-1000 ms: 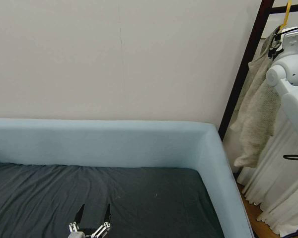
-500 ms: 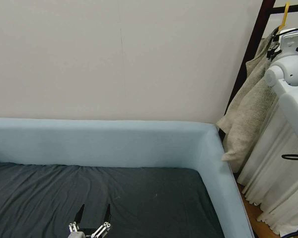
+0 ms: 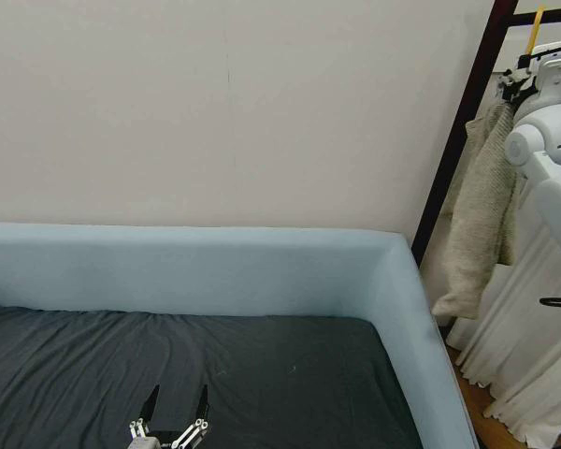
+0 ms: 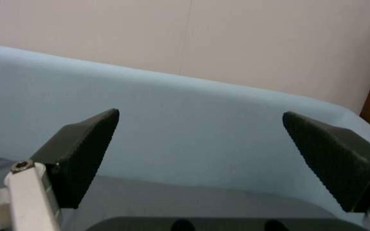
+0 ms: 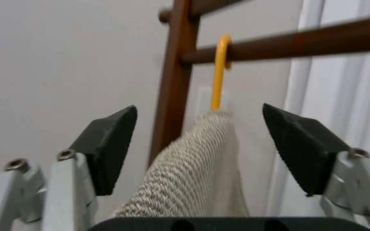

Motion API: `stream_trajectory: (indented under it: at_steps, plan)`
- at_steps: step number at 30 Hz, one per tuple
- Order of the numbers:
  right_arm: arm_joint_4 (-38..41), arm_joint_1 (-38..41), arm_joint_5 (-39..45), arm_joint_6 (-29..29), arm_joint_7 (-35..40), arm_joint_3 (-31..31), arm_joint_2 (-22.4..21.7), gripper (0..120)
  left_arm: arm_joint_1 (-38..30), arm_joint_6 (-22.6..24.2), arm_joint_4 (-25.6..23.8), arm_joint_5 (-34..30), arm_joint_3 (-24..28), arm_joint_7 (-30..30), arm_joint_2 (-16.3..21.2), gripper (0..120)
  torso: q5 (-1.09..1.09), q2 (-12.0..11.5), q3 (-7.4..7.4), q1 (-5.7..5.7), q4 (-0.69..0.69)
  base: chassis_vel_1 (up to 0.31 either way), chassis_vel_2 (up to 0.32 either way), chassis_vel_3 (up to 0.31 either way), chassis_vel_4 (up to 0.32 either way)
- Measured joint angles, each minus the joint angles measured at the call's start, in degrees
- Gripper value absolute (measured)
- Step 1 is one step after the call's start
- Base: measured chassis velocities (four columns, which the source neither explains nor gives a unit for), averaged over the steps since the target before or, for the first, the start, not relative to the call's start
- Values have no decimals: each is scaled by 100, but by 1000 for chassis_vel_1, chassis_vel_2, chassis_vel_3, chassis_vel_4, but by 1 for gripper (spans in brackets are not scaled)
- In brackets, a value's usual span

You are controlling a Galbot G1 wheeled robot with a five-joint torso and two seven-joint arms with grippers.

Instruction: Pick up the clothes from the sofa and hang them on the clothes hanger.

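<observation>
Sweater (image 3: 481,224) has swung back since half a second ago, when its bottom hem was flung out toward the sofa's corner; now it droops pretty much straight down beside the rack (image 3: 458,140), and the right arm (image 3: 553,140) sits a touch higher and further right than it did. So the sweater is off the sofa (image 3: 262,271) and hanging from the yellow hook (image 3: 539,23), and in the right wrist view you can see that hook (image 5: 219,72) looped over the brown rail (image 5: 300,43), with the knit bunched up right under it. Right gripper (image 5: 199,113) is spread wide and holding nothing: its two dark fingers (image 5: 111,144) sit either side of the top of the sweater (image 5: 198,178) in that view, and I can't tell if they touch the knit, though it looks like there's a gap on both sides. Left gripper (image 3: 179,393) is down low over the dark seat (image 3: 290,374), also wide open and empty, pointing at the pale blue backrest. White curtain (image 3: 524,355) hangs just behind and to the right of the sweater, and the sweater's lower edge ends close to the sofa's right-hand corner without resting on it. Plain wall (image 3: 215,112) behind the whole lot
</observation>
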Motion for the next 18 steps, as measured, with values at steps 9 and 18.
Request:
stream_trajectory:
  at_steps: [9, 18]
  plan:
    - [1641, -1394, 1312, 1320, -806, 638, -1023, 100, 0, 0, 0, 0, 0, -1, 0, 100, 1, 0, 0, 0, 1, 0, 0, 0, 0]
    - [3294, -4594, 1672, 1408, -1242, 3021, -1824, 100, 0, 0, 0, -1, 0, -1, 0, 100, 2, -1, 0, 0, 1, 0, 0, 0, 0]
